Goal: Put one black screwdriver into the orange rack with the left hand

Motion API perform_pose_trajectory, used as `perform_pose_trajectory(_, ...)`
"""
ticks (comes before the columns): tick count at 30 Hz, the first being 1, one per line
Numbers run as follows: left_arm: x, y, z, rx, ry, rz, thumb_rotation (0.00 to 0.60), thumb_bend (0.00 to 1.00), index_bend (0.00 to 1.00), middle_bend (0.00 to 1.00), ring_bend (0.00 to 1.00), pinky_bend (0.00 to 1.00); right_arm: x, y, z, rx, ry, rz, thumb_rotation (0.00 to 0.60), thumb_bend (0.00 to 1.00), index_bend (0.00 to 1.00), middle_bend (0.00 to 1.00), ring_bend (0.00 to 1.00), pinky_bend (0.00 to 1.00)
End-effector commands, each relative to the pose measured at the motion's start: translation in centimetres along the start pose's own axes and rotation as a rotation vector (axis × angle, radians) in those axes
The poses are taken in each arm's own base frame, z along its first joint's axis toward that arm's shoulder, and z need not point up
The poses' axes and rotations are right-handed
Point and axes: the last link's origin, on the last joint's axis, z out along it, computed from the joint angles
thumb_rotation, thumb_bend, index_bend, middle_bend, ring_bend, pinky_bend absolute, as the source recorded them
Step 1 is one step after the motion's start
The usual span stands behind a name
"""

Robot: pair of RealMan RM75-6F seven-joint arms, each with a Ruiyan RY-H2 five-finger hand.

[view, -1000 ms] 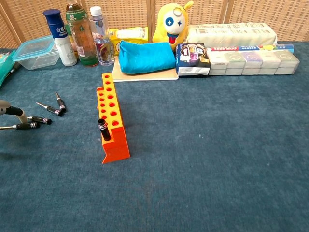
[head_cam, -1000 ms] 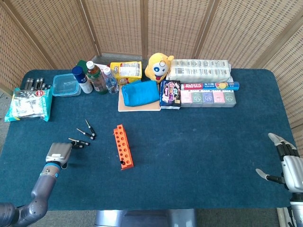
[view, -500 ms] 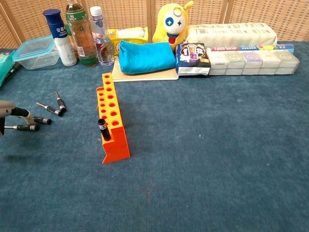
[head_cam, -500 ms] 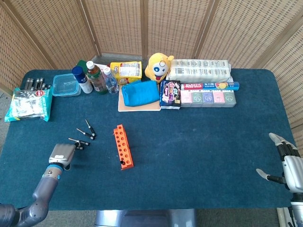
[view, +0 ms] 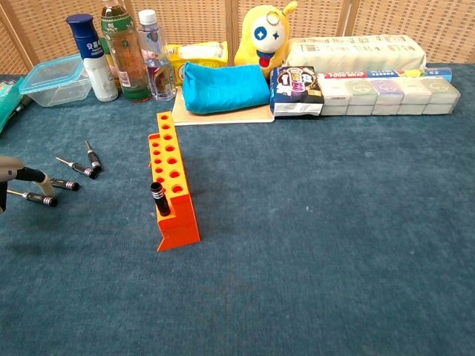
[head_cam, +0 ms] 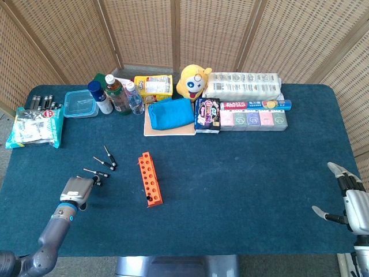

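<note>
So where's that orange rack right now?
In the head view the orange rack stands left of centre on the blue table, just right of the loose screwdrivers.

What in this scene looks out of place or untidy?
Little stands out. Three black screwdrivers lie loose on the table left of the orange rack, which already holds one. The left hand is beside a fourth.

Five black screwdrivers (view: 76, 167) show, one standing in the single orange rack (view: 171, 185), with three bottles (view: 121, 53), one lidded plastic container (head_cam: 80, 104) and one yellow plush toy (view: 263, 34).
</note>
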Motion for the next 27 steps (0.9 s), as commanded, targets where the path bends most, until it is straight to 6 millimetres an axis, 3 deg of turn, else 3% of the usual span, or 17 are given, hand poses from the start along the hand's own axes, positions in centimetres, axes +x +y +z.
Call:
perform_pose_trajectory(1,0.1,-0.1,-0.3,-0.001,-0.005,-0.002,0.6,0.25,0.19,1.0,1.0,1.0,0.0,0.0,0.0,0.0,-0.001,0.0,0.6,0.0,0.04,0.1,0.13,0.11)
perform_pose_trajectory(16,0.9,-0.3,0.2,-0.013,0.062,0.004,0.6,0.26,0.19,1.0,1.0,1.0,-0.1,0.0,0.0,-0.001,-0.008,0.0,0.6,0.0,0.04,0.1,0.14,0.11)
perform_pose_trajectory(27,0.0,0.0,0.7,-0.046,0.087,-0.008,0.6,0.28,0.32,1.0,1.0,1.0,0.0,0.0,0.0,-0.002,-0.009,0.003,0.6,0.0,0.04,0.1,0.14,0.11)
